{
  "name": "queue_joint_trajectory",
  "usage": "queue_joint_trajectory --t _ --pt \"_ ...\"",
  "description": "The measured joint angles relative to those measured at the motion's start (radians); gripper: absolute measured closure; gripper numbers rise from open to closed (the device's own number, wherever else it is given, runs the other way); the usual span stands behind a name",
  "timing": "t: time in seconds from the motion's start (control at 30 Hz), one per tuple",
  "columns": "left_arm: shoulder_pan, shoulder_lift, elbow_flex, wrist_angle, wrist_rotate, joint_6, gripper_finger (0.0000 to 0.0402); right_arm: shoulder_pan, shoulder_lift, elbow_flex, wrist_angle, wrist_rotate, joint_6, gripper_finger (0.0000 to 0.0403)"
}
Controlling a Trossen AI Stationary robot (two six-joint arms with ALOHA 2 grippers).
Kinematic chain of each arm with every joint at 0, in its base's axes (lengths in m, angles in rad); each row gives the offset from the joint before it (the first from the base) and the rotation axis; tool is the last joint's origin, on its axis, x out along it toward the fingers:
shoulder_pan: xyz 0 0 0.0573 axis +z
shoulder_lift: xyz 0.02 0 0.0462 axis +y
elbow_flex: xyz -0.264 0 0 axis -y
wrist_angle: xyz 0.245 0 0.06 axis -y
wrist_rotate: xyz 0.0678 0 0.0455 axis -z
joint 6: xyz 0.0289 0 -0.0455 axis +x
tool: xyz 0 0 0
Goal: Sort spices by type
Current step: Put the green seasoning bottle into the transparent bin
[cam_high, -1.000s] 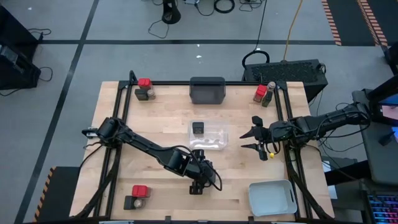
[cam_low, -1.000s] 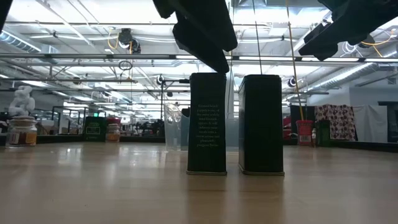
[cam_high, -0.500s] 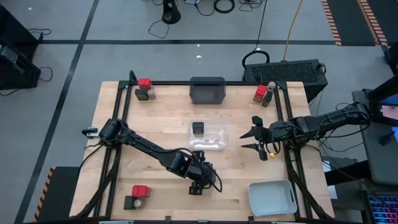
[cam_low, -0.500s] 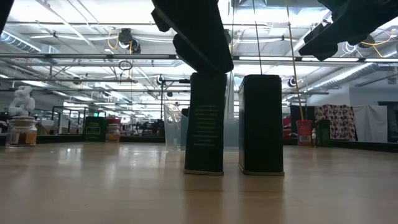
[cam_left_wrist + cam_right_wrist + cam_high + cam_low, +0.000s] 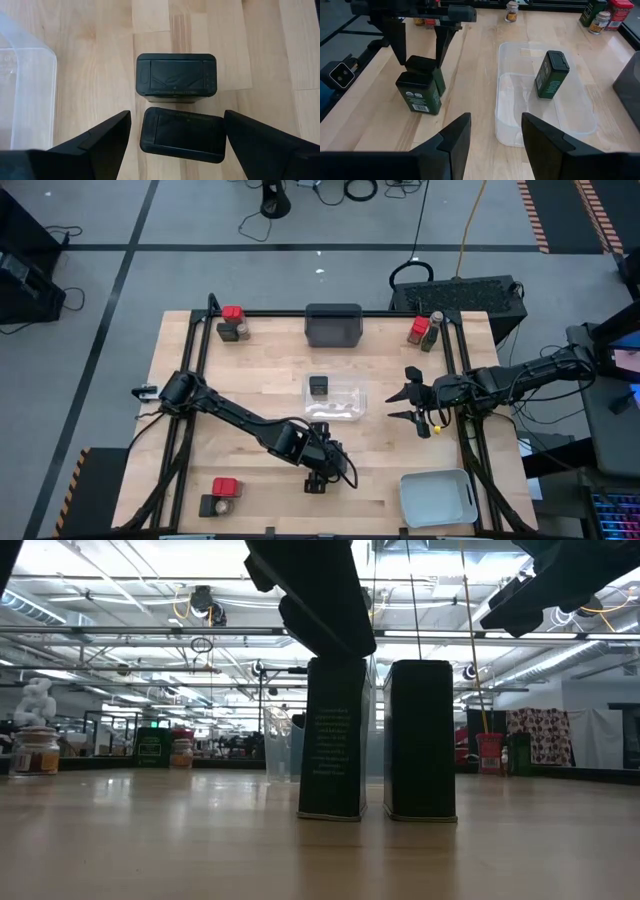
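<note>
The left pincer (image 5: 175,140) hangs over two black boxy spice tins near the front middle of the wooden surface (image 5: 260,380), its fingers (image 5: 100,142) spread on either side of the nearer tin (image 5: 182,135) with one touching its end. The second tin (image 5: 176,77) stands just beside it. A third black tin (image 5: 551,75) stands inside the clear tray (image 5: 580,125) at the surface's centre. The right pincer (image 5: 412,405) waits at the right, beside the clear tray, fingers parted and empty.
</note>
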Motion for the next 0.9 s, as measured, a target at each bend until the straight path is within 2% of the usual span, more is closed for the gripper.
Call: queue_joint_trajectory --t 0.33,0.63,0.77,0.9 --pt "0.005 -0.011 0.07 -0.018 -0.011 0.028 0.0077 0.0 0.0 0.0 0.0 0.0 0.0 0.0245" --pt "0.004 -0.012 0.108 -0.027 -0.019 -0.029 0.0077 0.0 0.0 0.0 0.0 0.0 0.0 0.0245" --pt "0.009 -0.012 0.108 -0.087 -0.019 -0.149 0.0077 0.0 0.0 0.0 0.0 0.0 0.0 0.0245" --pt "0.035 -0.013 0.108 -0.129 -0.017 -0.378 0.0077 0.0 0.0 0.0 0.0 0.0 0.0 0.0245"
